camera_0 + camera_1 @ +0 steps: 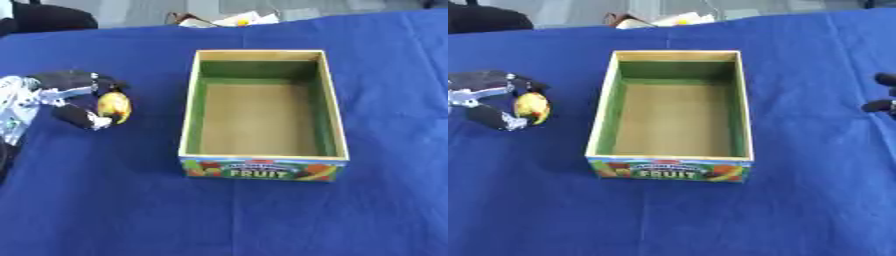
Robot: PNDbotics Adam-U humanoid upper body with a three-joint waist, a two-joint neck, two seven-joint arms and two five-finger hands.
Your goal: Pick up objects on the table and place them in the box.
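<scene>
Two of my hands show, but only one is busy: my left hand (66,97) comes in from the left edge w/ fingers (83,117) and thumb curled round a small yellow object (115,106), oval-ish, w/ a dark tip at its lower end and a bit of red-orange beside it (can't make out what it really is). Dark fingers sit above and below it, so it's pinched between them, approx level w/ the middle of the box and just left of it, not touching the box. Whether the object is lifted off the cloth or resting on it, I can't tell. My right hand (883,92) barely shows, only at the right edge of the right eye view: two dark fingertips poking in, well apart from the box; can't tell if that hand is curled or relaxed. Outward from there: the box (262,156) sits mid-table, open top, green inner walls, tan cardboard floor, nothing inside. Its near wall has a colourful fruit print w/ the word "FRUIT". The box rests on a blue tablecloth (245,215) w/ a crease running toward me from under the box. At the far edge, beyond the cloth, some white and yellow clutter (229,20), too blurred to name.
</scene>
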